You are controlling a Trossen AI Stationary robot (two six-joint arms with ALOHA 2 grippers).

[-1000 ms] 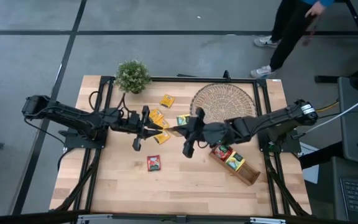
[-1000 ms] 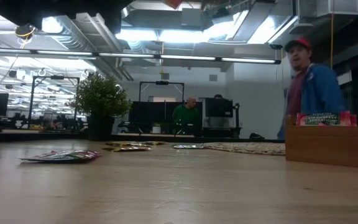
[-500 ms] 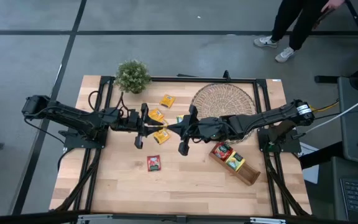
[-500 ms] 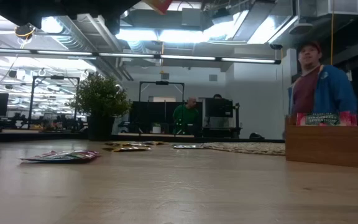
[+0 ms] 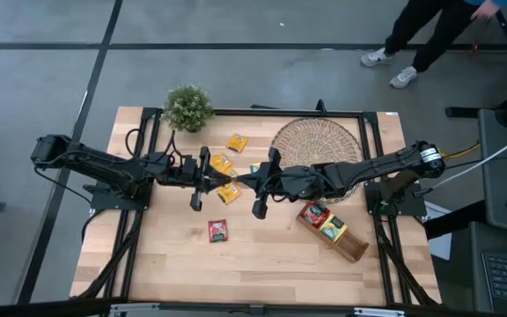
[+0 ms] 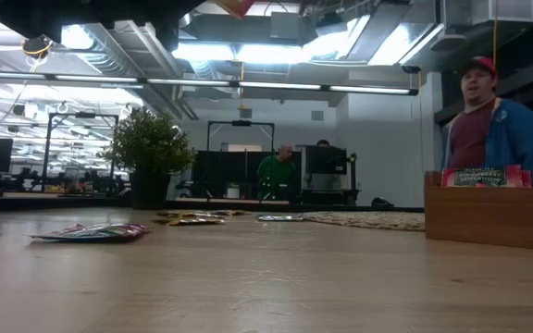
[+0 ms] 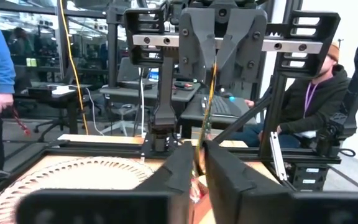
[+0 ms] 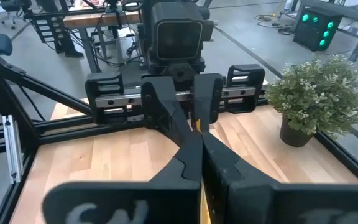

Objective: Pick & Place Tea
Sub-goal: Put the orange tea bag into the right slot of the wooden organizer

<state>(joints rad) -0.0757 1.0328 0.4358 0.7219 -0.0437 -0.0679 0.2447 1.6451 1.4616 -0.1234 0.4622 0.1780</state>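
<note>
Both dark grippers, left (image 5: 216, 179) and right (image 5: 243, 181), meet mid-table, each clamped on one yellow tea sachet (image 7: 204, 127) held edge-on. Five flat sachets lie on the wooden table (image 5: 174, 255); two stand in the brown wooden tray (image 5: 350, 245).

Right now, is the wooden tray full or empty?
Partly full: the wooden tray holds a few tea sachets at one end; its other end is bare.

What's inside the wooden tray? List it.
The tray holds sachets at its upper end: a red one and a yellow-green one. The lower compartments look empty. From the low view only the sachet tops show above the wall; the rest is covered.
</note>
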